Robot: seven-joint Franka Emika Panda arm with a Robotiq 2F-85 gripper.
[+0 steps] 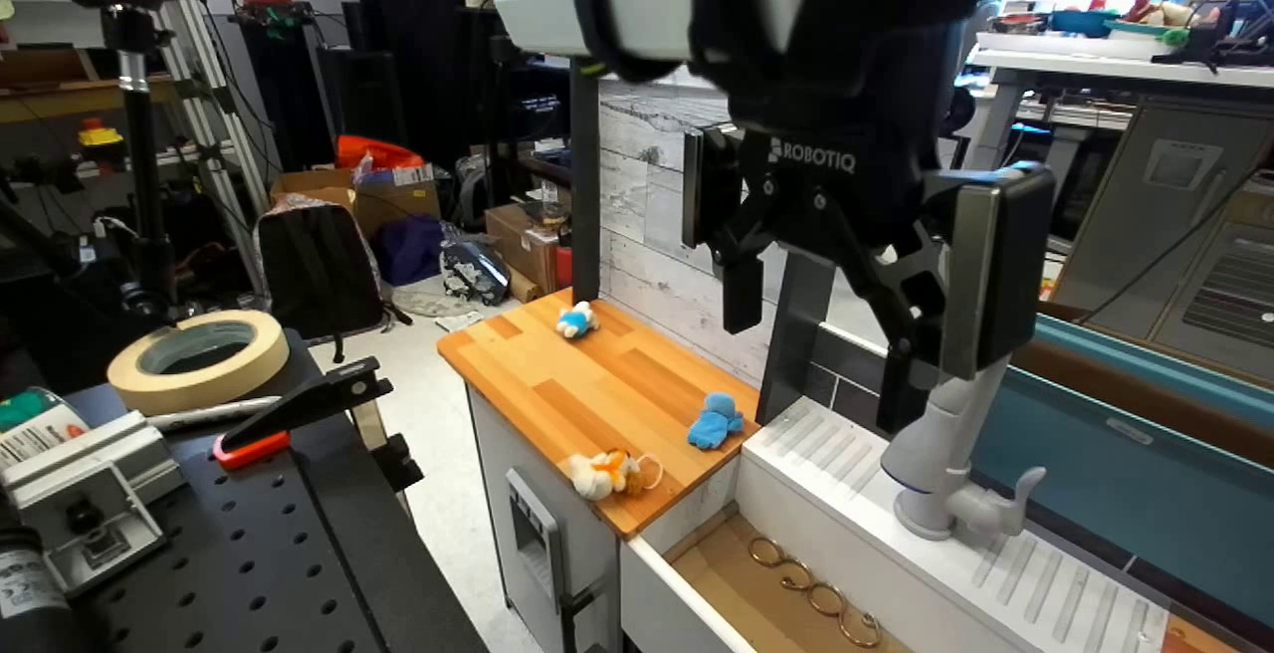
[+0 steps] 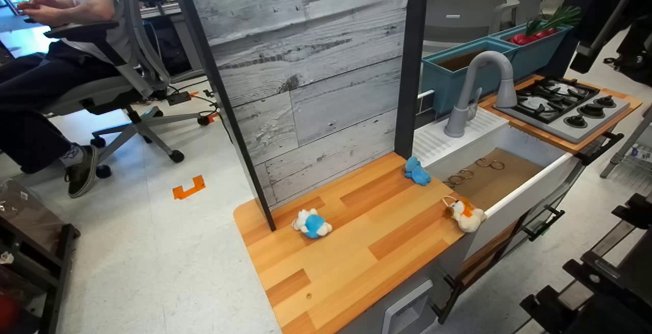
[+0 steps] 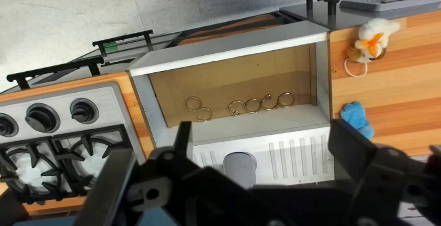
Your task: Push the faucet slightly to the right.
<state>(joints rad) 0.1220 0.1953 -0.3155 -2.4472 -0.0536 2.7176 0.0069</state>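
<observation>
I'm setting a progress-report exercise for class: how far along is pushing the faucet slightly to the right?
Under way: perhaps lining up; the wrist view shows the spout between the fingers; no push can be confirmed.
In hand: nothing; the gripper is open, and an exterior view shows no finger touching the faucet.
Left: probably contact, then a slight nudge right.

In an exterior view, the faucet is plain grey, the drainboard striped white. The near counter mixes honey and darker brown blocks. The panel along its far edge is off-white plank with grey grain. The left toy is white and blue, the far right toy solid blue, the near right toy cream and orange. The planter is teal, the gripper black with white lettering.
</observation>
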